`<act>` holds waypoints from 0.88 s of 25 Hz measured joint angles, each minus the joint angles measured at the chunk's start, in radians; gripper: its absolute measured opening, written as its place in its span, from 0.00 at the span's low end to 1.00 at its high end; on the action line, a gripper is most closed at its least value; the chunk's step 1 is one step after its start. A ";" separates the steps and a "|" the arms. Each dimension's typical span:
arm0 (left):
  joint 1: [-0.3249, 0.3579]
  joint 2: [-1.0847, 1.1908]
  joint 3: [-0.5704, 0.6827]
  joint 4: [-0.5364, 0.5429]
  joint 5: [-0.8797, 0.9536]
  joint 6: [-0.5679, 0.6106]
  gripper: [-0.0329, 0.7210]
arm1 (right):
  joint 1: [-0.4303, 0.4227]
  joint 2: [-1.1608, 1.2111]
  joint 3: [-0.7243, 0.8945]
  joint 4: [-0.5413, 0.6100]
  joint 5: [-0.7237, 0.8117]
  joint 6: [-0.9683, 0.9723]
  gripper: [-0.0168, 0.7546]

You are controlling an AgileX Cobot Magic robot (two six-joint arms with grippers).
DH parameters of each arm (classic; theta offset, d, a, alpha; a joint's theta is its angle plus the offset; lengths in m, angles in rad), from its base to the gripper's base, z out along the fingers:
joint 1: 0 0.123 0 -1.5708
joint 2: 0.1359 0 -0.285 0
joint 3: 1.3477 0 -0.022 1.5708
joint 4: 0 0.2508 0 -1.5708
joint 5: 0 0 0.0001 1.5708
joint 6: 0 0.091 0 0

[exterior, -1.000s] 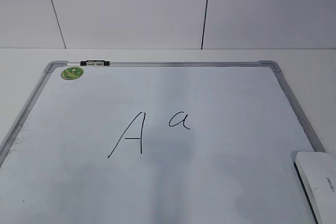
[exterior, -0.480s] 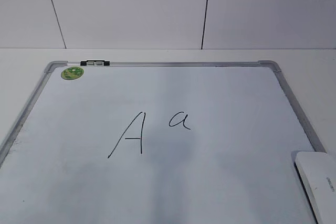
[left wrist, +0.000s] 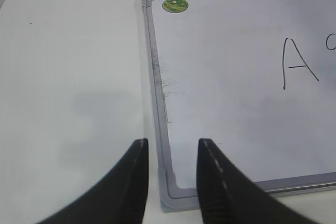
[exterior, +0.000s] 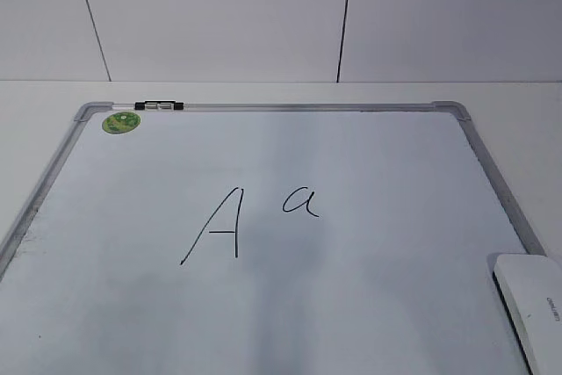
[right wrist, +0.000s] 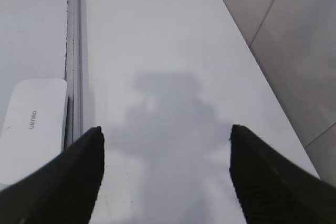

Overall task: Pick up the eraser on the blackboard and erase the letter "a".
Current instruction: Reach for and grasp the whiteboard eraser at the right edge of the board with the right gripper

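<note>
The blackboard (exterior: 369, 305) is a white board with a silver frame, lying flat on the table. The small letter "a" (exterior: 300, 202) stands right of a larger capital "A" (exterior: 216, 226). The white eraser (exterior: 532, 303) lies on the board's near right edge; it also shows in the right wrist view (right wrist: 31, 129), left of my right gripper (right wrist: 165, 132), which is wide open and empty over bare table. My left gripper (left wrist: 170, 145) is open and empty above the blackboard's near left corner (left wrist: 170, 195). Neither gripper shows in the exterior view.
A round green sticker (exterior: 120, 122) and a small clip (exterior: 159, 106) sit at the board's far left corner. A grey tiled wall (exterior: 281, 15) rises behind the white table (right wrist: 157, 51). The table edge runs along the right in the right wrist view.
</note>
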 joint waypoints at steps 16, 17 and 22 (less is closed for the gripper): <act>-0.009 0.000 0.000 0.000 0.000 0.000 0.36 | 0.034 0.000 0.000 0.134 0.000 0.038 0.79; -0.011 0.000 0.000 0.000 0.000 0.000 0.36 | 0.034 0.000 0.000 0.154 0.002 0.040 0.79; -0.011 0.000 0.000 0.000 0.000 0.000 0.35 | 0.034 0.035 -0.004 0.238 0.003 0.042 0.79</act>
